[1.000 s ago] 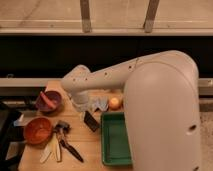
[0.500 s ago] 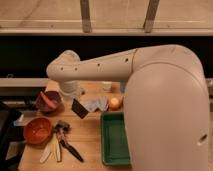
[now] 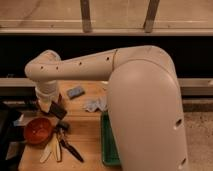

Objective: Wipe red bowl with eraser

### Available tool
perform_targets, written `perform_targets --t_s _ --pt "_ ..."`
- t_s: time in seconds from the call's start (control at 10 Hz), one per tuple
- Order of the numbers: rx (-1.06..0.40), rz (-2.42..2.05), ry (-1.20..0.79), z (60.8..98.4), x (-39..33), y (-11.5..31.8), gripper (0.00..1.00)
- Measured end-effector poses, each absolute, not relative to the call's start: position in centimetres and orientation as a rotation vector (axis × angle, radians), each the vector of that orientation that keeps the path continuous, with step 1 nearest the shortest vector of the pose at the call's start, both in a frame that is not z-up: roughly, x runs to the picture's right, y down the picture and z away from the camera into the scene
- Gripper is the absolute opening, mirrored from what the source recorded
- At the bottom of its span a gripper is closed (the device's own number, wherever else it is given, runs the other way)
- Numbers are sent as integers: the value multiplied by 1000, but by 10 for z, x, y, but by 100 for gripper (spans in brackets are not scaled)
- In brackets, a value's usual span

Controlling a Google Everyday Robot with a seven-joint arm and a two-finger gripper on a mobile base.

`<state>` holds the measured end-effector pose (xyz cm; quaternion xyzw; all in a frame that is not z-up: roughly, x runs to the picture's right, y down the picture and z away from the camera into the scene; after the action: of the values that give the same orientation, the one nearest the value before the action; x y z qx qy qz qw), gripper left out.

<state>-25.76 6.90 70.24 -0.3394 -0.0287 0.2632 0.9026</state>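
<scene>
The red bowl (image 3: 38, 130) sits on the wooden table near its front left corner, round and orange-red. Just above and to the right of it hangs the eraser (image 3: 59, 111), a small dark block tilted at an angle. My gripper (image 3: 52, 105) is shut on the eraser, reaching down from the white wrist over the bowl's far right rim. The eraser is close to the bowl; I cannot tell whether they touch. My large white arm covers the right half of the view.
A blue sponge (image 3: 75, 91) lies at the back of the table, with a crumpled pale cloth (image 3: 95, 104) to its right. A green tray (image 3: 106, 142) stands at the front right. Black-handled tools (image 3: 67, 146) and pale utensils (image 3: 50, 150) lie right of the bowl.
The arm has swung left across the table, carrying the eraser from the middle near the tray to just beside the red bowl. The arm now hides the table's back left.
</scene>
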Motion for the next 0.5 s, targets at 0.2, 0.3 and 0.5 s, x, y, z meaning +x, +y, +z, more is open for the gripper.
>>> perform_targets --t_s 0.2,0.3,0.5 --pt "-702 547 -58 703 -256 69 0" --pt "-702 544 -59 702 -258 69 0" --pt "-697 531 -65 703 -258 71 0"
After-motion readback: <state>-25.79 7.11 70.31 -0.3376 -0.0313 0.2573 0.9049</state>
